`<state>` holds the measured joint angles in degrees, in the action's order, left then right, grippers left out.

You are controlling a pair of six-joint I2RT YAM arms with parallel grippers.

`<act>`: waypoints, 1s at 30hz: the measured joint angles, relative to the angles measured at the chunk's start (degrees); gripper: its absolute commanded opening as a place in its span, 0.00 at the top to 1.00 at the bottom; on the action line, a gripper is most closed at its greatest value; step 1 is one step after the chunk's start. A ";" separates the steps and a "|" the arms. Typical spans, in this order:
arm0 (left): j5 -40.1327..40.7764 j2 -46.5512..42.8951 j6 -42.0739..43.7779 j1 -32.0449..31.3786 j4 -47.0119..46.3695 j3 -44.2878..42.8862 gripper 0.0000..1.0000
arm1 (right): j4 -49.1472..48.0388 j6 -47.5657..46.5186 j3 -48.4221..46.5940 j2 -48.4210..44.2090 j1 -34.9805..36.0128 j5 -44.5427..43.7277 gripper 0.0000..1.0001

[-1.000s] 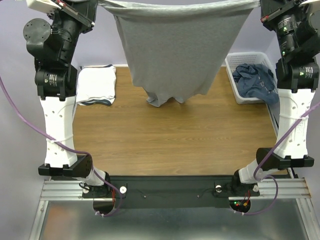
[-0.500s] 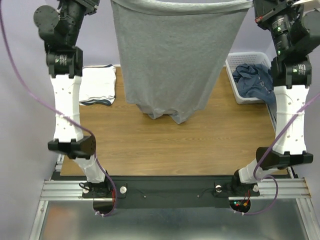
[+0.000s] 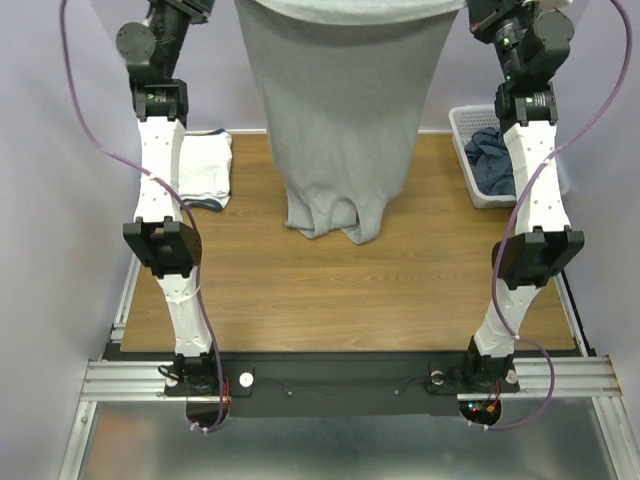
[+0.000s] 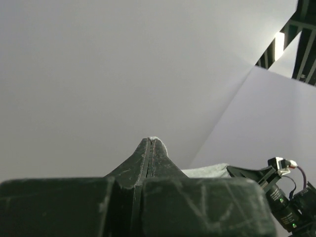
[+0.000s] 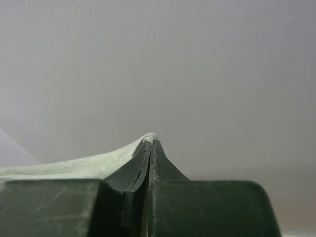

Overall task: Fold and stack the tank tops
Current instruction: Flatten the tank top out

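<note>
A heather grey tank top (image 3: 345,110) hangs full length between my two raised arms, its lower end bunched on the table. My left gripper (image 4: 150,140) is shut on its left top corner, grey cloth showing at the tips. My right gripper (image 5: 150,138) is shut on its right top corner (image 5: 74,165). In the top view both grippers are above the frame's upper edge. A folded white tank top (image 3: 204,168) lies at the table's far left. A dusty blue tank top (image 3: 492,158) lies crumpled in the basket.
A white lattice basket (image 3: 462,125) stands at the far right of the wooden table (image 3: 350,290). Purple cables hang along both arms. Pale walls surround the table.
Both arms have come down slightly and moved closer together, bringing the grey tank top lower. Its hanging width has narrowed and its lower end has slid slightly nearer on the table.
</note>
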<state>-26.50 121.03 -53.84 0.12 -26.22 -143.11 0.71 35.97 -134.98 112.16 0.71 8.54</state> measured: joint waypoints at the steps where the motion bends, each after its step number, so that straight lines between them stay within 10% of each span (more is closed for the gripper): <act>1: 0.33 0.00 -0.52 0.63 -1.40 -0.52 1.00 | -1.29 -0.20 0.00 -0.04 0.00 -0.39 1.00; 12: 1.09 -11.67 -8.61 7.87 -18.69 7.17 1.00 | -20.70 -2.12 22.75 -25.40 0.02 -5.03 1.00; 20: -3.96 -33.64 -10.21 2.29 -24.70 59.91 1.00 | -25.51 3.96 70.90 -50.42 0.00 -5.90 1.00; 25: -2.32 -44.96 -4.20 -3.41 -10.10 92.28 1.00 | -16.26 9.42 101.68 -60.98 0.00 -5.68 1.00; 30: 0.20 -52.65 2.86 -7.17 6.56 106.75 1.00 | -3.78 14.62 119.25 -73.96 0.00 -4.33 1.00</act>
<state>-26.30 68.38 -50.98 -7.05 -19.66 -36.36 -3.07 50.59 -15.73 38.20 0.71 4.21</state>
